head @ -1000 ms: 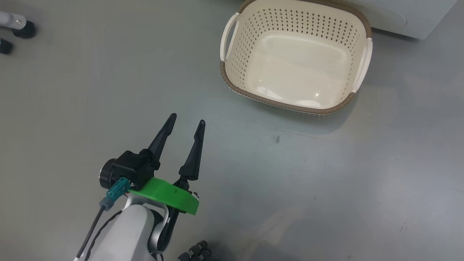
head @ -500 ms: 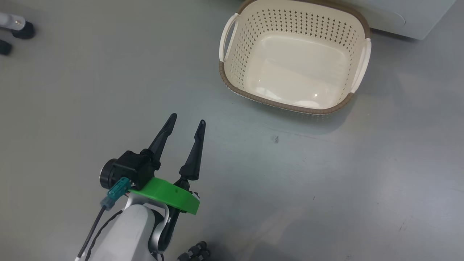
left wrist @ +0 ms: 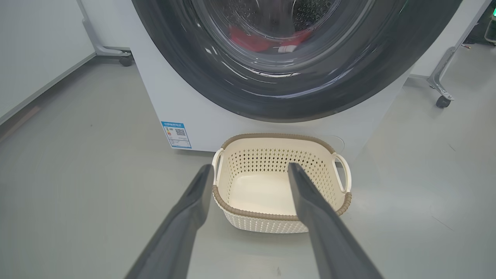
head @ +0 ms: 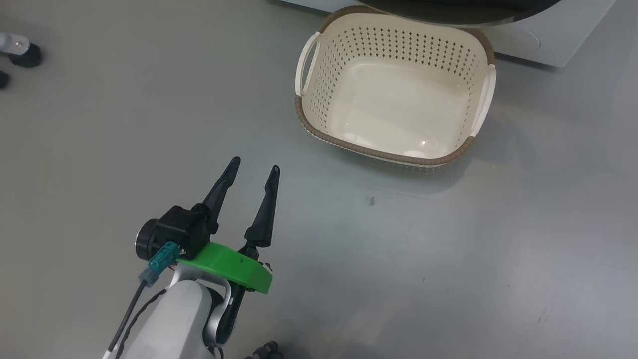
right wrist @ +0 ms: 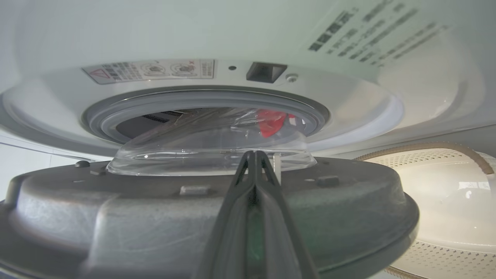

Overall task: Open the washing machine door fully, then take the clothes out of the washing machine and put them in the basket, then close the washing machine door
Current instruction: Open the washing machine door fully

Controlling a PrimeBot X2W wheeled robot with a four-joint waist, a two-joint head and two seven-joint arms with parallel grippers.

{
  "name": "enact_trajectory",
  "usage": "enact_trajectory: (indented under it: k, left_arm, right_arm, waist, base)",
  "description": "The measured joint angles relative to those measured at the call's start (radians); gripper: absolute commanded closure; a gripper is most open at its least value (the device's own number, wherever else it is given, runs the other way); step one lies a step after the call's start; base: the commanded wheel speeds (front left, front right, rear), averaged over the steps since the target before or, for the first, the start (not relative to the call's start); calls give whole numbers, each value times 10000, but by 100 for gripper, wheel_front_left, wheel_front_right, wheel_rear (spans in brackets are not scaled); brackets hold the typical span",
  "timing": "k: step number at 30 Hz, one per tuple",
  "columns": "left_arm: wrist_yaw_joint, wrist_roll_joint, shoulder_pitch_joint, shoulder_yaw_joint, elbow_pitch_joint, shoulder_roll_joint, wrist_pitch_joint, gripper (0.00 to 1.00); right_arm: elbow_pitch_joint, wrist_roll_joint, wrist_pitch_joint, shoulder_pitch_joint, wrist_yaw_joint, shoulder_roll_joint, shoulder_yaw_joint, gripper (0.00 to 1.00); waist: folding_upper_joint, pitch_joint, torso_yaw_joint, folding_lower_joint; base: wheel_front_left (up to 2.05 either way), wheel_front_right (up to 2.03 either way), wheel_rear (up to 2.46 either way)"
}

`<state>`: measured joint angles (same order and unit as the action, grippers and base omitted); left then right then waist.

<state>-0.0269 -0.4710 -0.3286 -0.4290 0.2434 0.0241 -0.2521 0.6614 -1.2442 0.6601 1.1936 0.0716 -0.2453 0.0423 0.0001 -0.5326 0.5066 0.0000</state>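
The washing machine [left wrist: 178,108] stands on the grey floor [head: 448,249] with its door ajar. In the right wrist view the washing machine door [right wrist: 116,209] hangs a little off the machine's front, and its clear glass bowl [right wrist: 174,151] is partly out of the grey gasket [right wrist: 205,101]. The clothes [right wrist: 271,122] lie inside the machine, showing red through the glass.

The right hand [right wrist: 254,155] is in the gap between the door and the machine's front. Its fingers are pressed together, tips at the door's inner face just beside the bowl. I cannot tell whether they touch it.

The basket [head: 379,152] sits on the floor just in front of the machine, below the door and near the blue label [left wrist: 177,134] low on the machine's front. The left hand [head: 253,164] hovers over the floor well out from the machine, beyond the basket, fingers spread wide and holding nothing.
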Motion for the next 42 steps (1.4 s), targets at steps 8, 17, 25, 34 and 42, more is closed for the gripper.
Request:
enact_trajectory:
  k: [8, 17, 25, 34, 42]
  left_arm:
    - [2, 94, 3, 35, 71, 0, 2, 0]
    - [29, 173, 35, 79, 173, 0, 0, 0]
    - [29, 245, 52, 109, 167, 2, 0, 0]
    - [27, 261, 68, 115, 171, 2, 0, 0]
    - [27, 330, 141, 192, 245, 4, 2, 0]
  right_arm:
    - [184, -44, 224, -355, -205, 94, -196, 100]
    - [351, -136, 433, -743, -351, 395, -276, 100]
    - [370, -142, 537, -786, -370, 495, -362, 100]
    - [353, -121, 543, -857, -447, 474, -380, 100]
    - [242, 487, -113, -1186, -1152, 245, -681, 100]
  waist:
    - [0, 284, -140, 0]
    - [0, 594, -268, 0]
    - [0, 751, -379, 0]
    - [-1, 828, -420, 0]
    - [-1, 1039, -458, 0]
  base:
    - [0, 0, 0]
    - [0, 0, 0]
    - [0, 0, 0]
    - [0, 0, 0]
    - [0, 0, 0]
